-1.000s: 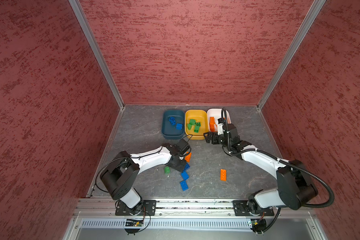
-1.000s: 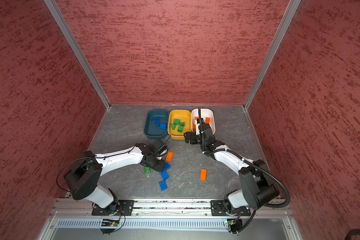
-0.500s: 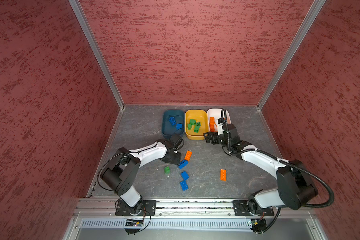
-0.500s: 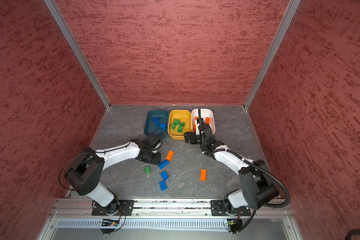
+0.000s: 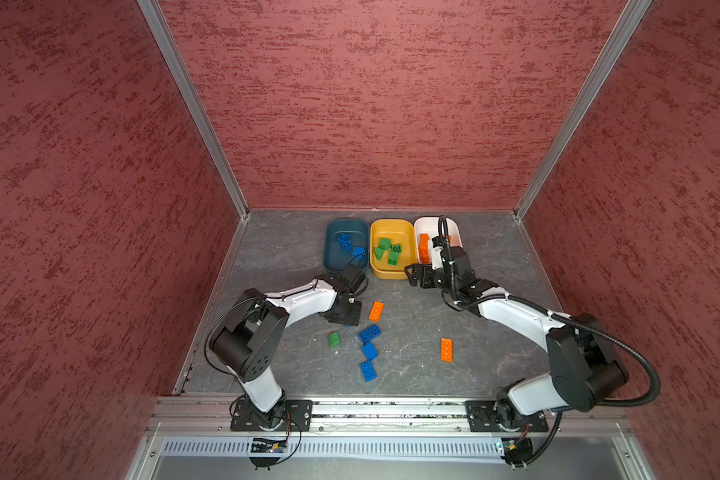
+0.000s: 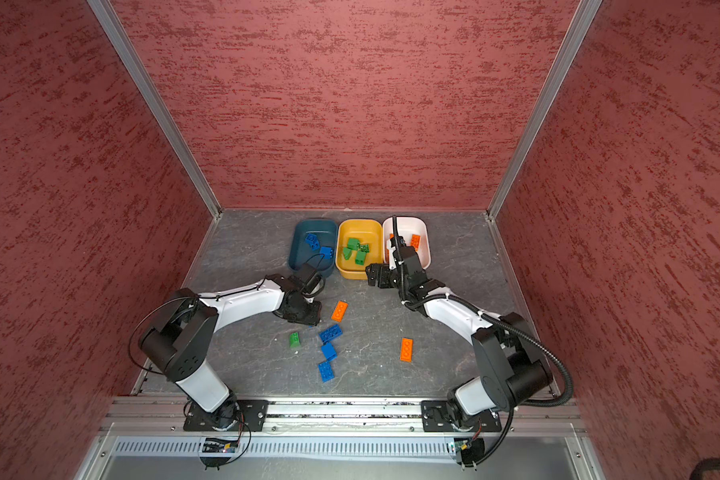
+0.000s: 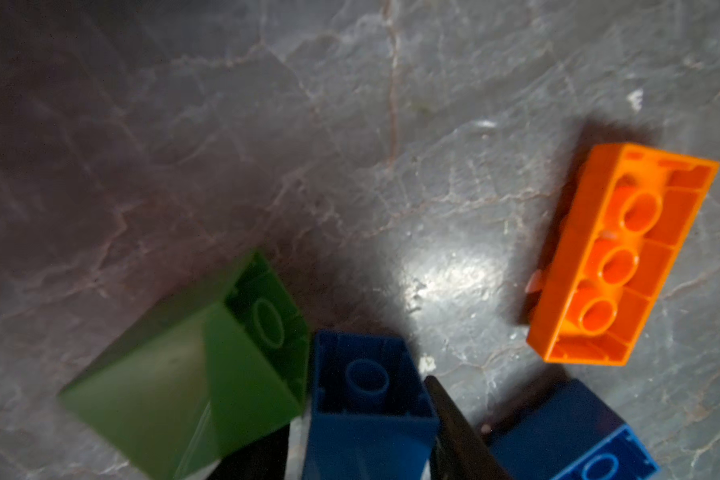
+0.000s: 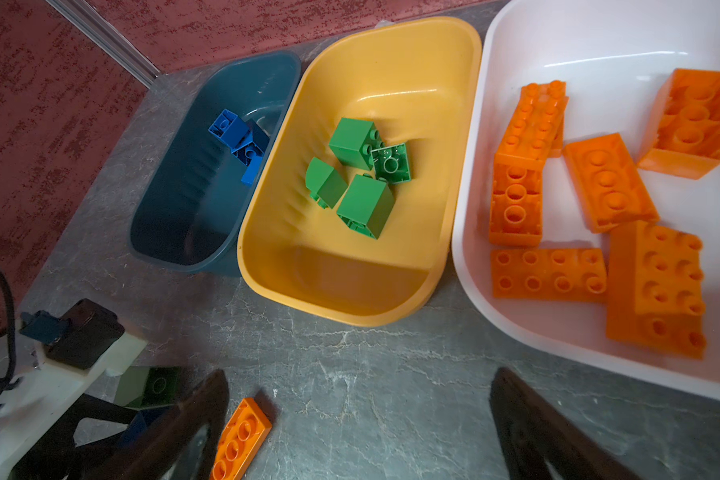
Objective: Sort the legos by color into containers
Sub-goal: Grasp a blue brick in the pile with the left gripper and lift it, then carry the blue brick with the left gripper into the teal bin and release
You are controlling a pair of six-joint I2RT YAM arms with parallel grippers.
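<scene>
The left gripper [image 5: 344, 318] is down low at the grey table [image 5: 283, 257], its fingers [image 7: 454, 432] closing in on the two sides of a blue brick [image 7: 366, 399]. The right gripper [image 5: 415, 276] hangs in front of the yellow tub [image 5: 391, 272] and the white tub [image 5: 427, 224], fingers [image 8: 537, 436] spread wide with nothing between them. Loose on the table lie three more blue bricks [image 5: 368, 351], two green bricks [image 5: 334, 339] and two orange bricks [image 5: 376, 311], one of them just beside the left gripper. Along the back, side by side, the teal tub [image 5: 333, 262] holds blue pieces [image 5: 344, 241], the yellow one green pieces [image 8: 362, 208], the white one orange pieces [image 8: 607, 187]
</scene>
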